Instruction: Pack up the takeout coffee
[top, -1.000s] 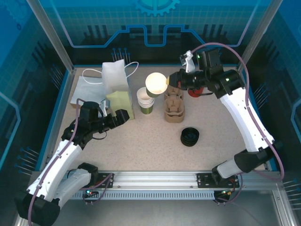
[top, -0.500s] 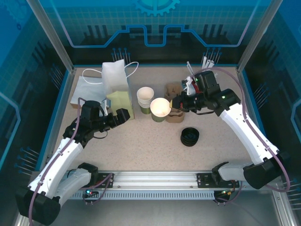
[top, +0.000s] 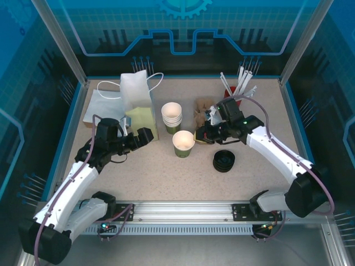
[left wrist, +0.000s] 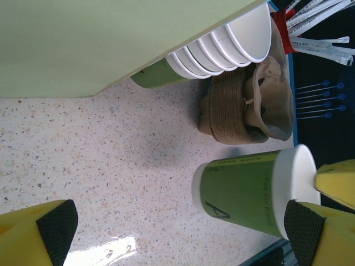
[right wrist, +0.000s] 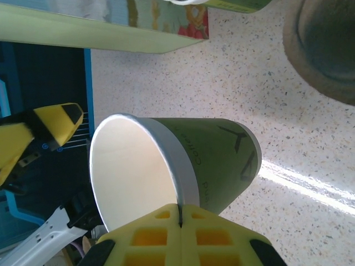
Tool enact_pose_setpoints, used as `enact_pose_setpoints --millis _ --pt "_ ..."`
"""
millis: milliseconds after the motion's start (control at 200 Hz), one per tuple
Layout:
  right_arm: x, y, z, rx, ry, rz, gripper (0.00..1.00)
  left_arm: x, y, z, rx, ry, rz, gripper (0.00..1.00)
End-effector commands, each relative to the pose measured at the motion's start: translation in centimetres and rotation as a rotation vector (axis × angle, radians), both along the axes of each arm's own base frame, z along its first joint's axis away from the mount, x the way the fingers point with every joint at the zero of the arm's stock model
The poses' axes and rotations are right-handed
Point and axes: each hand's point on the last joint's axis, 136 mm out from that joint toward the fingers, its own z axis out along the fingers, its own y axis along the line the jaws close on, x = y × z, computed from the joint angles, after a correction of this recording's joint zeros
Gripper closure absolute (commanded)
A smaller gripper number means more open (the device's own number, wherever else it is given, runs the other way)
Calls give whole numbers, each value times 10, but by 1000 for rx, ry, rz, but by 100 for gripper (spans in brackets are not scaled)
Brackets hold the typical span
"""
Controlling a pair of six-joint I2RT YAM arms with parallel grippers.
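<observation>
The right tool (top: pixel 201 138) had carried the green paper cup (top: pixel 183 143) from upper centre down to mid-frame, upright, its rim pinched. The black lid (top: pixel 224 160) lay lower right, nearer the right arm. The left tool (top: pixel 146 136) gaped empty.

Right wrist view: dark green paper cup (right wrist: pixel 222 160), near rim hidden behind yellow right gripper (right wrist: pixel 180 219), whose fingers are cut by the bottom edge. Top-right corner cuts the brown moulded-pulp carrier (right wrist: pixel 324 50). Top view: carrier partly behind right arm (top: pixel 272 147); cup lettering illegible.
</observation>
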Motion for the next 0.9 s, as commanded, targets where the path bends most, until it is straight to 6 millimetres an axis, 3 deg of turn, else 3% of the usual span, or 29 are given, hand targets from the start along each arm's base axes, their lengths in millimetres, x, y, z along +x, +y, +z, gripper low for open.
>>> enact_pose_setpoints --millis 0,500,896 --pt "4 9 -9 20 -9 21 94 2 -4 12 -31 -21 -10 1" --pt "7 6 -62 -38 51 39 94 2 -4 9 -31 -11 -9 1" --pt "1 -1 -80 -83 77 44 86 1 -4 8 -30 -9 -7 1"
